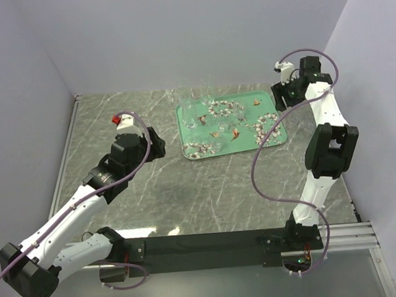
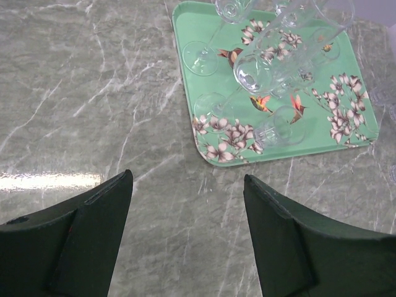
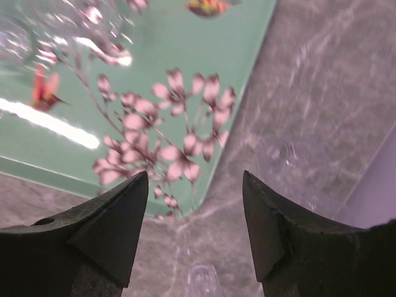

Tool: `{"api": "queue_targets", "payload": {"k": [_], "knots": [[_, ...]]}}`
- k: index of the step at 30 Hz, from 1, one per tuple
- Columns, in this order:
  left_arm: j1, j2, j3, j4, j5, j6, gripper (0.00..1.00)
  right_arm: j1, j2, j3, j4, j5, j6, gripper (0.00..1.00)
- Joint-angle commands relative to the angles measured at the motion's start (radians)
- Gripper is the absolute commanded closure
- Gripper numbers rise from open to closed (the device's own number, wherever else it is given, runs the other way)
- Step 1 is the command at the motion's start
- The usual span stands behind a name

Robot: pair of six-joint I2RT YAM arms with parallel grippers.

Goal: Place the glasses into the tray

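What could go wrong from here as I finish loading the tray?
1. The glasses are crowded together on the tray. Setting another among them could knock one over.
2. What looks like a stray glass on the table by the tray's corner barely shows under the right gripper. Its open jaws could misjudge and tip it.
3. That gripper sits close to the tray's rim and might nudge the tray.

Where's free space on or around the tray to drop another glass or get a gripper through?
Free: the right end of the tray, beside the right gripper; the bare table between the tray's near edge and the arm bases; the strip between the left gripper and the tray's left edge. Crowded: the glasses bunch over the tray's left half.
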Motion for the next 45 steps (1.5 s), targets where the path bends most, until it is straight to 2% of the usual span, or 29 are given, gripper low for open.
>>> {"api": "queue_targets", "payload": {"k": [1, 4, 10, 12, 16, 22, 35, 38, 39, 42, 45], "knots": [[0.014, -0.007, -0.001, 0.06, 0.04, 0.023, 0.22, -0.02, -0.003, 0.021, -0.032, 0.082, -0.048, 0.31], [0.022, 0.004, 0.002, 0.061, 0.056, 0.032, 0.22, -0.028, 0.077, 0.113, -0.07, 0.144, -0.034, 0.33], [0.023, 0.005, 0.011, 0.044, 0.063, 0.029, 0.22, -0.039, 0.171, 0.194, -0.098, 0.18, -0.032, 0.37], [0.026, -0.004, 0.007, 0.04, 0.06, 0.019, 0.22, -0.039, 0.185, 0.193, -0.098, 0.196, -0.02, 0.39], [0.026, -0.03, -0.015, 0.043, 0.056, -0.009, 0.22, -0.04, 0.195, 0.155, -0.069, 0.222, -0.003, 0.51], [0.026, -0.042, -0.026, 0.037, 0.054, -0.029, 0.23, -0.047, 0.214, 0.127, -0.041, 0.268, 0.011, 0.56], [0.026, -0.059, -0.026, 0.01, 0.051, -0.04, 0.23, -0.051, 0.287, 0.161, -0.035, 0.265, 0.005, 0.65], [0.025, -0.07, -0.029, 0.006, 0.047, -0.049, 0.23, -0.051, 0.297, 0.17, -0.04, 0.262, -0.003, 0.76], [0.026, -0.071, -0.03, 0.006, 0.045, -0.05, 0.23, -0.051, 0.294, 0.168, -0.038, 0.26, -0.005, 0.86], [0.026, -0.081, -0.036, 0.007, 0.042, -0.057, 0.23, -0.051, 0.281, 0.162, -0.026, 0.257, -0.011, 0.99], [0.026, -0.081, -0.038, 0.014, 0.044, -0.061, 0.23, -0.051, 0.263, 0.159, -0.011, 0.253, -0.017, 1.0]]}}
